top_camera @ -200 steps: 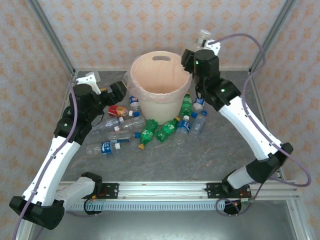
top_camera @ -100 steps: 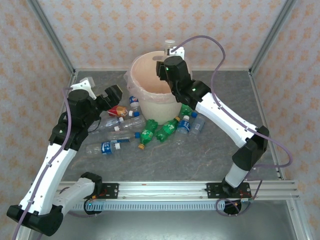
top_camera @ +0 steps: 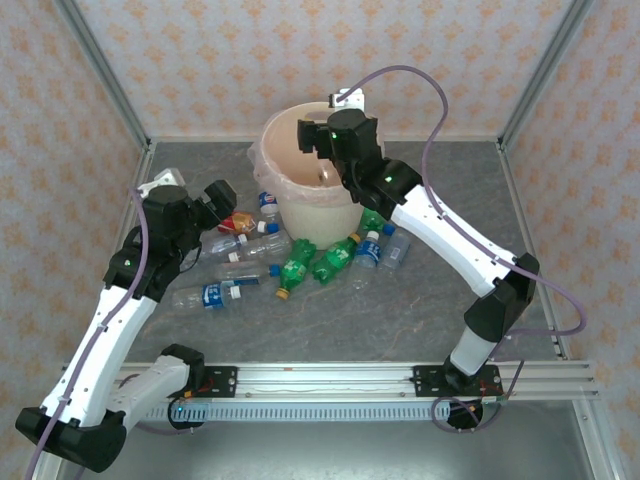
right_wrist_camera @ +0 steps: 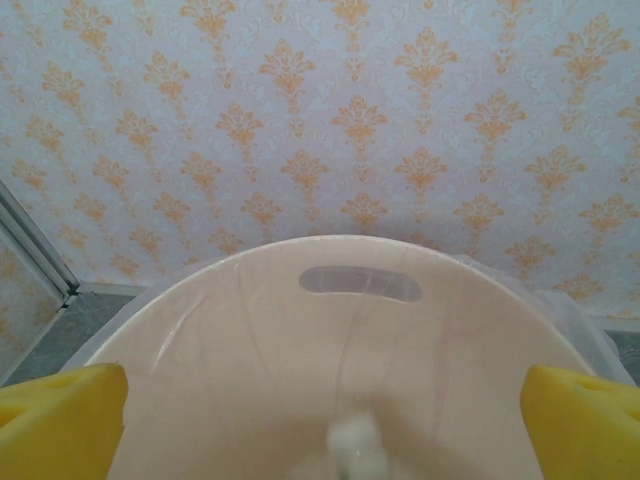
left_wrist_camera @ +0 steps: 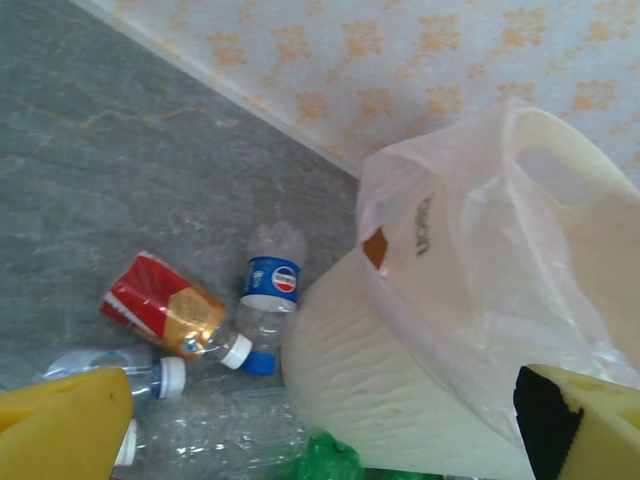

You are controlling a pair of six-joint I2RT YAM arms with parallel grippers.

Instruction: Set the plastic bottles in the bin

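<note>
On the desk (top_camera: 420, 300), many bottles (top_camera: 297, 268) still lie around the bin (top_camera: 305, 210). My left tool (top_camera: 217, 194) hangs over those to its left, spread wide and empty. Farther back, my right tool (top_camera: 312, 138) has swung over the bin mouth and parted fully. The released bottle (right_wrist_camera: 352, 447) is dropping inside. I judge one delivery complete.

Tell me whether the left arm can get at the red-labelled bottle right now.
Probably yes: the left gripper hangs open high above the red-labelled bottle, which lies uncovered on the table beside the bin.
</note>
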